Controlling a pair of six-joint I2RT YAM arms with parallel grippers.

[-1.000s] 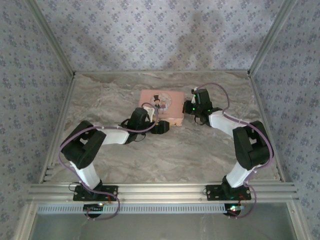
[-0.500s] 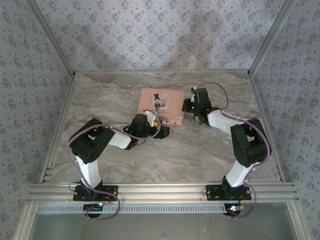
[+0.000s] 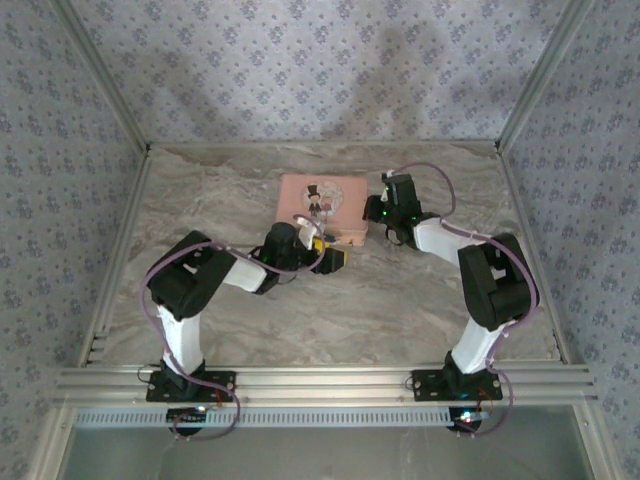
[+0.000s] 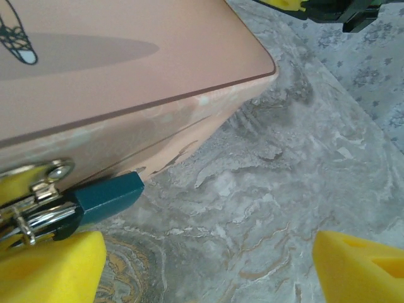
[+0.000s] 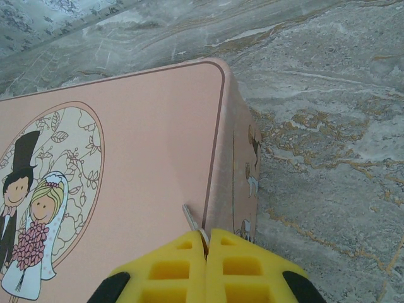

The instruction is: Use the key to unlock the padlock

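The pink rectangular metal tin [image 5: 126, 158] carries a printed cartoon. It shows a groom in a black top hat and a blonde bride with a veil and a red bouquet, inside an oval of brown leaf scrolls. A thin brown line runs around the lid's rounded edge, and small figures are printed on the tin's side wall.

The left arm folds its elbow out to the left and lays its forearm low over the grey veined marble-look table [image 4: 284, 177], reaching towards the tin's near edge. The left gripper [image 4: 205, 266] has its yellow foam-like pads spread wide with nothing between them.

The small squarish dark-blue padlock [image 4: 107, 197] hangs against the tin's near wall, just above the left-hand pad. Its shiny silver shackle [image 4: 41, 219] passes through the tin's pale metal hasp [image 4: 47, 177].

The right arm bends at a high elbow and reaches in to the tin's right side. The right gripper [image 5: 206, 243] has its ribbed yellow pads pressed together on a thin silver key [image 5: 190, 218]. The key's tip pokes out over the lid beside the right edge.
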